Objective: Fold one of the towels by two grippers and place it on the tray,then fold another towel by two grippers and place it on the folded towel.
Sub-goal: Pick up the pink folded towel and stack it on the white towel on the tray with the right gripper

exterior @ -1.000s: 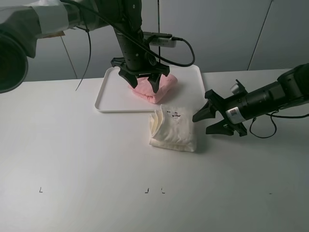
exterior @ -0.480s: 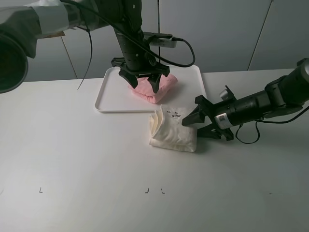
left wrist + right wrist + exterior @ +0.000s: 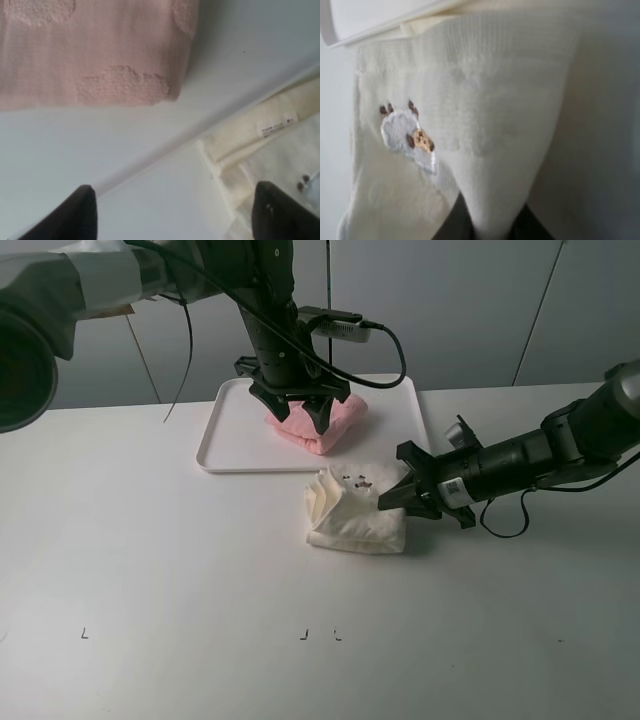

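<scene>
Cream towel [image 3: 357, 508] mid-frame, edge pinched in closed R tool [image 3: 404, 498]; L tool [image 3: 302, 416] wide open, holding nothing, above pink towel [image 3: 325, 423] on tray [image 3: 232, 440], upper centre.

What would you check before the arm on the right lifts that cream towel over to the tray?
1. Right gripper closed on the cream towel: ok; the right wrist view shows a pinched ridge of cloth between its fingers.
2. Cream towel folded: ok, it lies as a folded bundle on the table.
3. Pink towel already on the tray: ok.
4. Left gripper clear of the pink towel: not ok; it hangs open right above it, in the drop spot.
5. Left gripper holding anything: ok, nothing lies between its fingers in the left wrist view.
6. Grip deep enough to carry all the layers: cannot tell.
</scene>
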